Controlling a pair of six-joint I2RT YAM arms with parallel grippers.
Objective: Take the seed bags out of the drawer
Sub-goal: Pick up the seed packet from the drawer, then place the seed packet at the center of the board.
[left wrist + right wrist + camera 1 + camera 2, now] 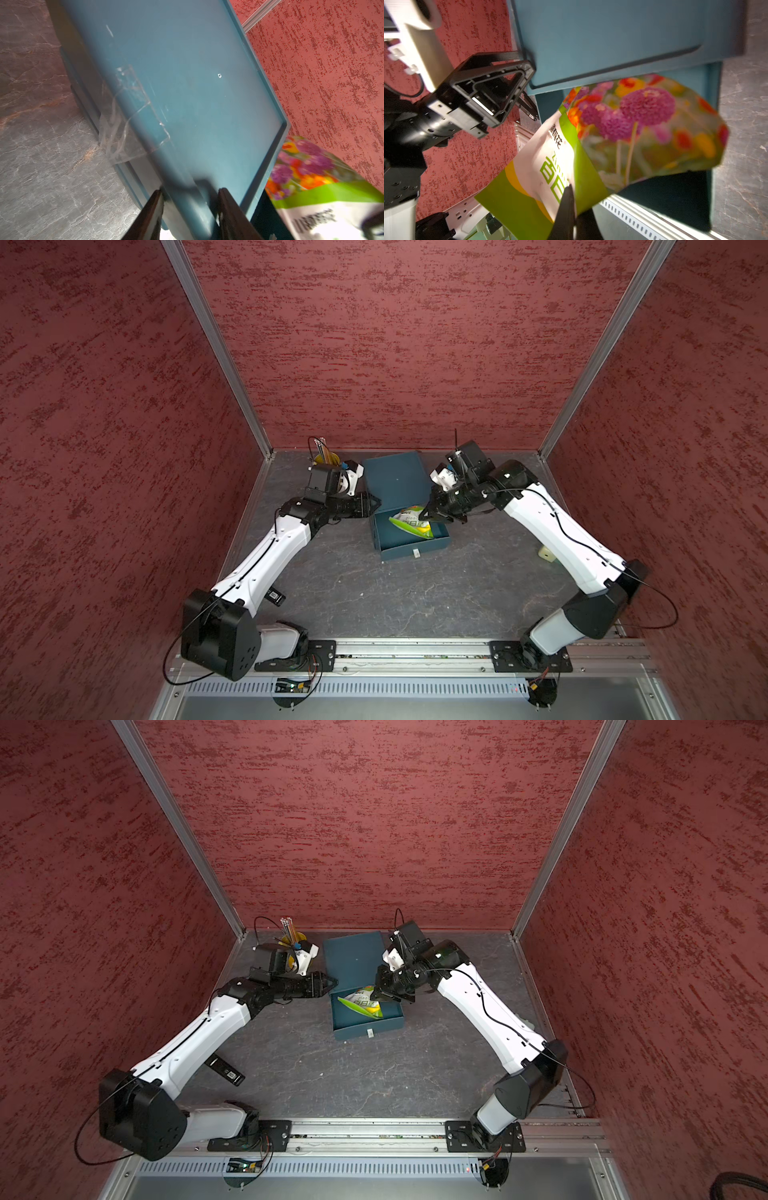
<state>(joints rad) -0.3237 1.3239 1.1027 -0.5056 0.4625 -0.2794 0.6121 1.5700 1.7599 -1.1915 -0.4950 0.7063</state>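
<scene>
The teal drawer (415,551) stands pulled out toward the front of its teal box (395,477). A green-white seed bag (409,522) with a flower print hangs tilted over the open drawer. My right gripper (428,514) is shut on one of the bag's edges. In the right wrist view, the closed fingertips of the right gripper (571,187) pinch the seed bag (633,128). My left gripper (374,504) clamps the box's left edge. In the left wrist view the left gripper (190,190) straddles that rounded edge, and the seed bag (307,178) shows beside it. The bag hides much of the drawer floor.
A yellow cup of sticks (326,456) stands at the back left, behind the left wrist. A pale green block (547,553) lies by the right arm. A black device with a code label (274,597) lies under the left arm. Red walls close three sides.
</scene>
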